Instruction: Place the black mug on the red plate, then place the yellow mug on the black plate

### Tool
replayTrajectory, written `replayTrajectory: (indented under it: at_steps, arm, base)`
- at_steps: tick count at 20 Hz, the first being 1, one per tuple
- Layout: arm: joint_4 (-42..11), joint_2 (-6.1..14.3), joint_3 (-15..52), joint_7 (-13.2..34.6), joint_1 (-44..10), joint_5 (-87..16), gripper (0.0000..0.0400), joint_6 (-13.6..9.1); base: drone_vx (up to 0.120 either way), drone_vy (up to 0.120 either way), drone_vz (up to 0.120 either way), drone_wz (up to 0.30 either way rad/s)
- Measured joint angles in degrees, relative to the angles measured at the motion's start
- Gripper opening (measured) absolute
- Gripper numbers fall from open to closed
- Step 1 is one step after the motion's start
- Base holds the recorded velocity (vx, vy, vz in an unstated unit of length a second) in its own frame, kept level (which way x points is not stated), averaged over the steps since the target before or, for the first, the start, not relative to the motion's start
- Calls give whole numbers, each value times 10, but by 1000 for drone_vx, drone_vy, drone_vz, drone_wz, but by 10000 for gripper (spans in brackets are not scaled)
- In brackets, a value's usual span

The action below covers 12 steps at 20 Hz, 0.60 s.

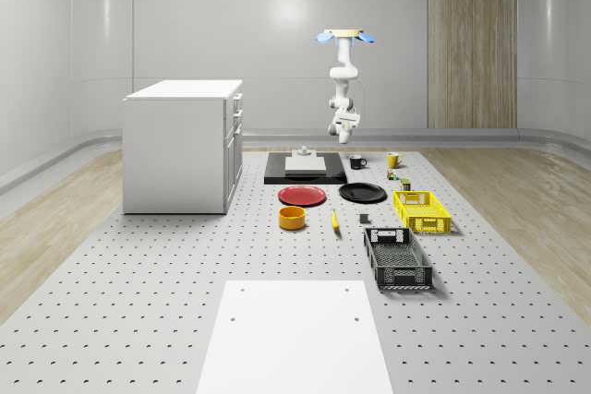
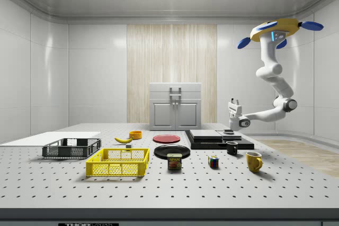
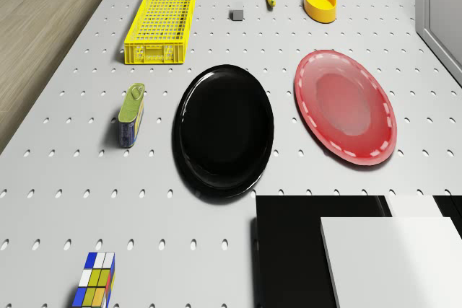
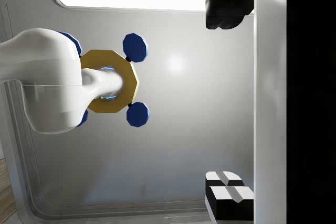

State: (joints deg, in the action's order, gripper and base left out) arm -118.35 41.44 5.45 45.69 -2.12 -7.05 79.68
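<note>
The black mug (image 1: 357, 161) (image 2: 232, 148) stands on the table beside the black slab, with the yellow mug (image 1: 393, 160) (image 2: 254, 161) a little further along. The red plate (image 1: 303, 196) (image 3: 346, 113) and black plate (image 1: 362, 193) (image 3: 224, 129) lie side by side, both bare. The drone (image 1: 343, 36) (image 2: 278, 30) hovers high over the table's far end. Its arm bends down, and the gripper (image 1: 344, 128) (image 2: 233, 102) (image 4: 229, 98) hangs well above the black mug, turned upward toward the drone. The fingers (image 4: 226, 3) stand wide apart, holding nothing.
Black slab (image 1: 305, 173) carries a white block (image 3: 390, 261). A white cabinet (image 1: 185, 145) stands at the whole-scene view's left. Also on the table: tin can (image 3: 132, 115), puzzle cube (image 3: 94, 288), yellow crate (image 1: 423, 211), black crate (image 1: 397, 258), yellow bowl (image 1: 293, 218), banana (image 1: 334, 220).
</note>
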Motion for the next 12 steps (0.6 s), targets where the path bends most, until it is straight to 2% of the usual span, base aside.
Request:
replayTrajectory:
  at_steps: [4,6,9,12]
  arm:
    - [-11,3,49,9,-15,-69,400,3]
    - [-24,7,87,17,-28,-123,400,6]
    - [-62,16,166,37,-55,-241,400,12]
    - [-139,33,270,72,-96,-404,400,19]
  base:
    - [120,0,0,0]
    - [20,0,-20,0]
    - [0,0,-120,0]
    - [0,0,-120,0]
